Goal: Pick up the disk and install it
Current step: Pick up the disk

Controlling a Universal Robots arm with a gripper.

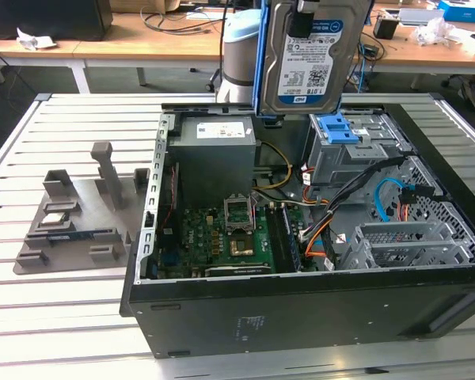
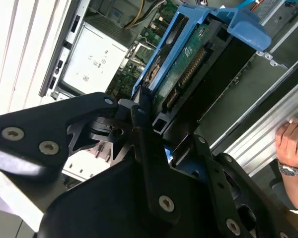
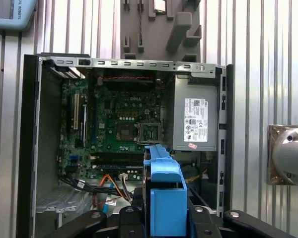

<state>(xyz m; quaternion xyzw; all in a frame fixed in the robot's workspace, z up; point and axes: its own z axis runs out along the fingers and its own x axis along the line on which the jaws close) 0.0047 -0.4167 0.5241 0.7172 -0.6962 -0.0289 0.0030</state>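
The disk (image 1: 313, 59), a silver hard drive with a white-and-blue label in a bright blue carrier frame, hangs upright above the back of the open computer case (image 1: 301, 317). My gripper (image 1: 303, 17) is shut on its upper end. In the second wrist view the disk (image 2: 181, 57) runs edge-on away from the black fingers (image 2: 139, 119), its green circuit board showing. In the first wrist view the blue carrier (image 3: 164, 193) sticks out between the fingers, over the case's cables and motherboard.
Inside the case sit a grey power-supply box (image 1: 216, 131), the motherboard (image 1: 229, 233) and a metal drive cage with a blue latch (image 1: 338, 127). A grey parts fixture (image 1: 79, 214) lies on the slatted table. A person's hand (image 2: 290, 144) rests beside the case.
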